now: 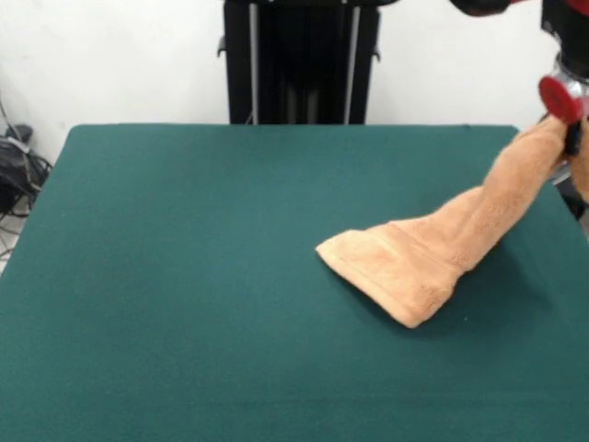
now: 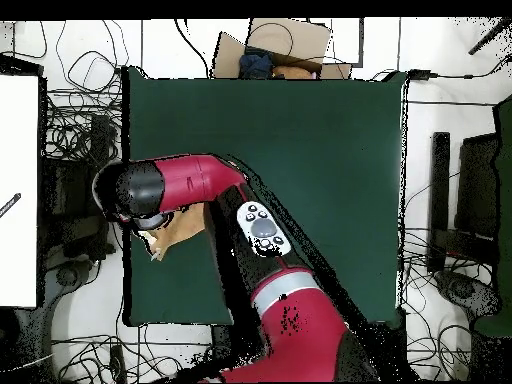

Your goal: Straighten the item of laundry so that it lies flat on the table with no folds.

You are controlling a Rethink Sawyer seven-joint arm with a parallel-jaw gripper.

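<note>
The orange-tan towel (image 1: 433,253) is bunched into a long roll. Its lower end lies folded on the green table (image 1: 184,276), right of the middle. Its upper end rises to my gripper (image 1: 563,129), which is shut on it and holds it above the table's right edge. No tag or stripes show. In the overhead view my red arm (image 2: 180,185) reaches to the table's left edge (image 2: 135,290) and hides the gripper. Only a piece of the towel (image 2: 178,230) shows under the arm there.
The black pedestal (image 1: 299,60) stands behind the table's far edge. Cables (image 1: 18,166) lie on the floor off the left side. In the overhead view a cardboard box (image 2: 275,50) sits beyond the table's top edge and a white board (image 2: 18,190) lies at the left.
</note>
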